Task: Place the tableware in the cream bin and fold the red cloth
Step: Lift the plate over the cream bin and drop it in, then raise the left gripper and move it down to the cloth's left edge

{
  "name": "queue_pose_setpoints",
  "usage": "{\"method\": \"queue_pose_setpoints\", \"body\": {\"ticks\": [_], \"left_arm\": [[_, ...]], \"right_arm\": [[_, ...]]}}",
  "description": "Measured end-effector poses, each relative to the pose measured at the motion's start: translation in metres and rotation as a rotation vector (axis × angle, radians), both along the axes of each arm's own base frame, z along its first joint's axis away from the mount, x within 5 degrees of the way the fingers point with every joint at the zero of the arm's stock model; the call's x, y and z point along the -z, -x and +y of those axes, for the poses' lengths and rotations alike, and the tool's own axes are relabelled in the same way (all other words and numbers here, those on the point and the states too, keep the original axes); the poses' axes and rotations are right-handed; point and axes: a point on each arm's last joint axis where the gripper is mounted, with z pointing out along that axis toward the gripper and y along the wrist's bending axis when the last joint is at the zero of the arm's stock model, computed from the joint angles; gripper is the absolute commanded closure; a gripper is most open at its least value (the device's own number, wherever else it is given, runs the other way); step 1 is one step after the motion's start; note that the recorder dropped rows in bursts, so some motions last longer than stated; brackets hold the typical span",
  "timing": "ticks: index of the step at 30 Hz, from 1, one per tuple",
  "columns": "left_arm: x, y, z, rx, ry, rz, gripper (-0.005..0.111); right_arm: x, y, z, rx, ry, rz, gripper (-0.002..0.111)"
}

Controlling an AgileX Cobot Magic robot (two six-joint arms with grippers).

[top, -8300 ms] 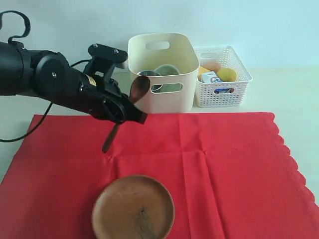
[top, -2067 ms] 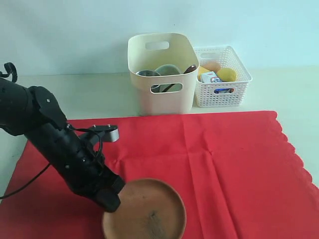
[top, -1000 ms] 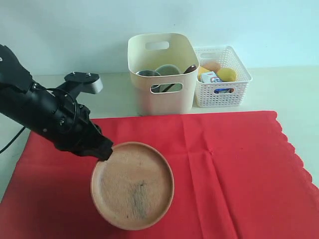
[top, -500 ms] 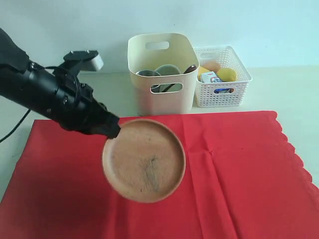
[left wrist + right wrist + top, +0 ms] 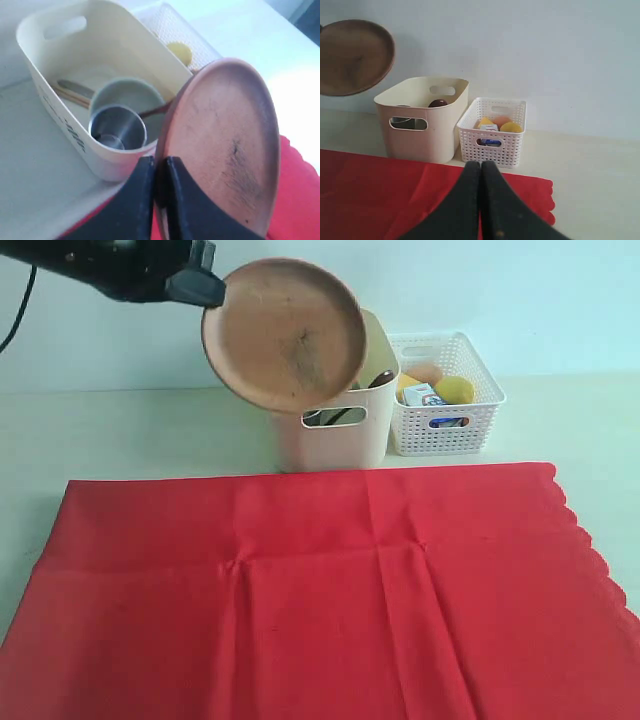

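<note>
Pincer (image 5: 207, 289) aloft, plate (image 5: 285, 335) above cream bin (image 5: 335, 438)

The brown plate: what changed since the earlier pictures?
The left gripper took the brown plate by its rim, lifted it off the red cloth and carried it up to the cream bin. The wooden spoon went in first. Cloth, bin and white basket stayed put.
</note>
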Motion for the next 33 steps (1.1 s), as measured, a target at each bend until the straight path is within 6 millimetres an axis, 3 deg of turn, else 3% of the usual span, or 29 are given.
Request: {"method": "queue_pose_setpoints", "body": {"ticks": [3,13,18,25,33], "left_arm": [[-0.001,-0.026,-0.004,-0.01,0.014,-0.032,0.107],[0.038,-0.116,-0.02,-0.067,0.057,-0.083,0.107],[0.066,-0.145,-0.023,-0.082,0.059,-0.084,0.107],[0.101,-0.163,-0.027,-0.076,0.041,-0.064,0.105],[0.107,-0.164,-0.028,-0.055,0.037,-0.062,0.042]], "right_arm": [[0.0,0.0,0.0,0.0,0.0,0.0,0.108],[0.0,0.0,0.0,0.0,0.0,0.0,0.108],[0.0,0.0,0.0,0.0,0.0,0.0,0.108],[0.0,0.0,0.0,0.0,0.0,0.0,0.108],[0.0,0.0,0.0,0.0,0.0,0.0,0.108]]}}
